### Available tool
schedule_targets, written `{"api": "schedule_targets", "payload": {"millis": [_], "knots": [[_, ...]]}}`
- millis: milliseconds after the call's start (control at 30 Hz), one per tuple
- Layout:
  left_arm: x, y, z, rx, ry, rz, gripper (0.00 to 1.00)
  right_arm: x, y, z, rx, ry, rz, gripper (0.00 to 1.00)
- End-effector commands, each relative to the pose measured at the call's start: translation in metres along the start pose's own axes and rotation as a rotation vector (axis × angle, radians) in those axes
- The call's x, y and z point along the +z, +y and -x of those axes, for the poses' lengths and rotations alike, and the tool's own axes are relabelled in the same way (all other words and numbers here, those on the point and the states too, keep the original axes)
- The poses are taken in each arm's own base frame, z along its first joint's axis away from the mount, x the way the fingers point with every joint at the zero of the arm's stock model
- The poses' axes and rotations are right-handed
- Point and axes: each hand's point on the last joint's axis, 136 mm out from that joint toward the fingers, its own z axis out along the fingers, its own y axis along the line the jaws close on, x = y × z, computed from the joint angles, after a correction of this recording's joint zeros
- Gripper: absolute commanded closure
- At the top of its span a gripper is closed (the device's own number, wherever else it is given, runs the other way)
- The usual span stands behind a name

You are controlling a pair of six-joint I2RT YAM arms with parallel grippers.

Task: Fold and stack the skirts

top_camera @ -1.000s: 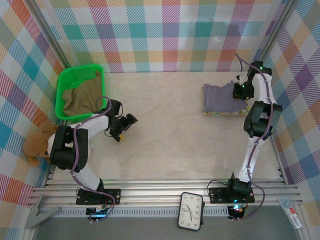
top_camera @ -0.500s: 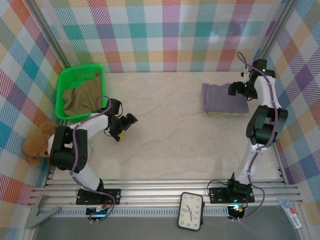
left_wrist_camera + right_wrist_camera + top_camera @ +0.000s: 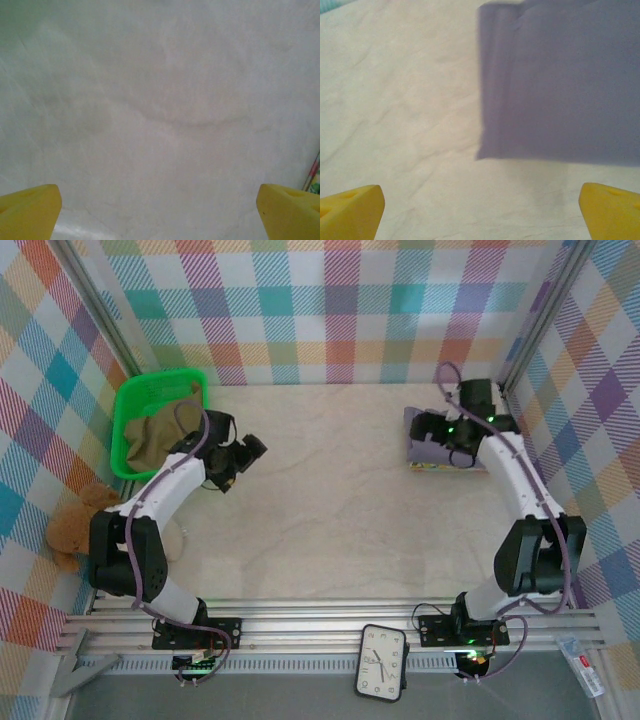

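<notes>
Right gripper [image 3: 422,432] hangs released over the folded grey skirt [image 3: 560,85], far right; my left gripper [image 3: 248,450], also released, is the nearer one to the olive skirt [image 3: 160,438] in the basket [image 3: 150,388], just leftward.

This is a robot laboratory cell: plaid walls [image 3: 330,310] enclose a pale counter [image 3: 330,500], and two arms [image 3: 170,490] stand on an aluminium rail [image 3: 330,620].

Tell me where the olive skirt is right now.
In the top view the olive skirt lies in the green basket on the left side, just left of the left gripper.
</notes>
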Motion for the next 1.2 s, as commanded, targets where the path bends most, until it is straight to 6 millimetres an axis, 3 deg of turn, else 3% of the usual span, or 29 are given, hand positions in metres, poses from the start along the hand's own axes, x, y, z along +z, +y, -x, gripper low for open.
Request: {"api": "schedule_targets", "payload": {"millis": [0,100,167,333,400,567,733,900,1000,1167], "knots": [[-0.037,0.018,0.046,0.040,-0.153,0.120,0.00,-0.001,0.017,0.007,0.153,-0.089,0.082,0.01],[-0.058,0.041,0.085,0.058,-0.246,0.259,0.00,0.006,0.010,-0.008,0.235,-0.072,0.052,0.01],[-0.064,0.057,0.104,0.046,-0.271,0.317,0.00,0.009,0.006,-0.007,0.255,-0.132,0.057,0.01],[-0.058,0.100,0.141,-0.030,-0.251,0.418,0.00,0.008,-0.002,0.004,0.293,-0.263,0.059,0.01],[-0.037,0.108,0.151,-0.041,-0.180,0.379,0.00,0.010,-0.009,0.005,0.357,-0.256,0.027,0.01],[0.012,0.134,0.178,-0.075,-0.026,0.448,0.00,0.019,0.015,0.007,0.269,-0.214,0.143,0.01],[0.055,0.135,0.205,-0.081,0.055,0.451,0.04,0.021,0.020,0.009,0.281,-0.216,0.179,0.01],[0.100,0.126,0.205,-0.099,0.125,0.357,0.15,0.027,0.021,0.008,0.258,-0.170,0.168,0.01],[0.120,0.134,0.195,-0.098,0.158,0.381,0.25,0.029,0.023,0.007,0.241,-0.149,0.166,0.01],[0.129,0.146,0.187,-0.116,0.181,0.425,0.62,0.029,0.027,0.010,0.223,-0.150,0.183,0.01]]}}
